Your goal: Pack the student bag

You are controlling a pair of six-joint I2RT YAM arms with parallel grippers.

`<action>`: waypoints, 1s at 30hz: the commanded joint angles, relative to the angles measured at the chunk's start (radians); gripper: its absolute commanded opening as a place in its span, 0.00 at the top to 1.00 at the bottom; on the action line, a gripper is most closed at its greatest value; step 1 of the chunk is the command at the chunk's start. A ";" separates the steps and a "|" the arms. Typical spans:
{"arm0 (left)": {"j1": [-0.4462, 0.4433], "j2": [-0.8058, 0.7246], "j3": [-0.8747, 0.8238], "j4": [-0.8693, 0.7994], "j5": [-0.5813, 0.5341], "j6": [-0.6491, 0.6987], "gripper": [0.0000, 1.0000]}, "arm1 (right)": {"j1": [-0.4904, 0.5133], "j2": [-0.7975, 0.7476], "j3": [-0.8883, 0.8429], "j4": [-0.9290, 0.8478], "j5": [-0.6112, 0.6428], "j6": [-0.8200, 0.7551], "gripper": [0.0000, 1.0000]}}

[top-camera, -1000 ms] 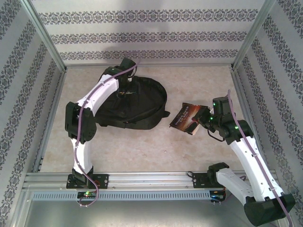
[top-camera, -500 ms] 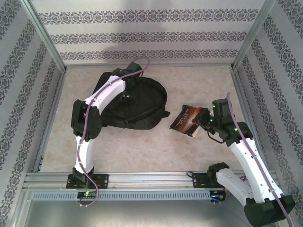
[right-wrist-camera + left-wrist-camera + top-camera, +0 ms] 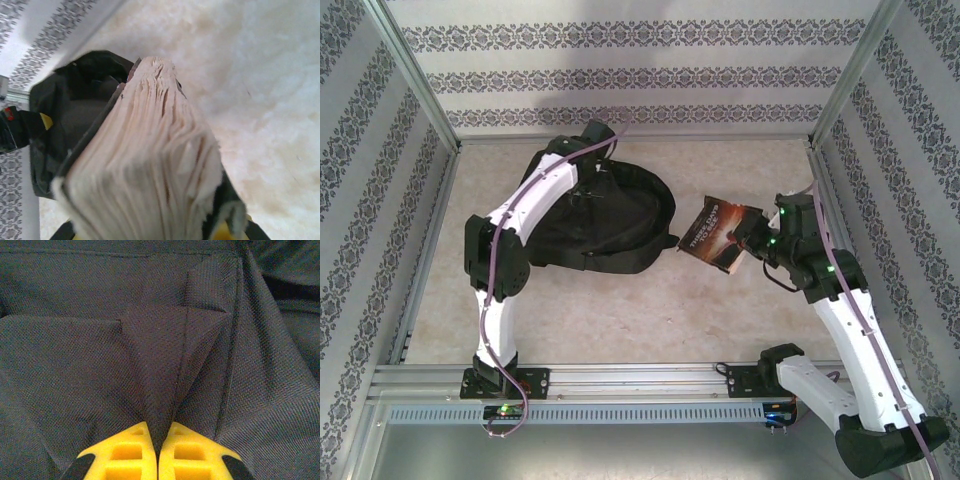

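Black woven fabric is what the left wrist view takes in: the student bag (image 3: 75,365), with a ridge of its cloth rising into a peaked fold. The left end effector (image 3: 157,440) has its yellow fingers (image 3: 127,452) pressed together on the base of that fold, so the cloth is pinched between them with no gap to be seen.

From above, the student bag (image 3: 610,225) lies slumped on the far left-centre of the pale bench (image 3: 620,310), its rounded outline facing right. The left end effector (image 3: 588,183) sits on top of the bag's far part, the white arm reaching over the bag from the left.

The right end effector (image 3: 752,240) is off to the right of the bag and apart from it. It is clamped on a dark-covered book (image 3: 718,236), which is tilted, and the book's left corner comes just beside the bag's right edge.

In the right wrist view the book (image 3: 150,165) shows its pale page edges to the camera, thick and slightly ragged. The bag (image 3: 65,115) lies beyond it to the upper left, dark against the bench (image 3: 260,100).
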 commanded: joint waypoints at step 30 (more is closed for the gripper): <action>0.083 -0.405 -0.216 0.199 0.436 -0.341 0.37 | 0.138 0.414 0.150 0.617 -0.532 0.351 1.00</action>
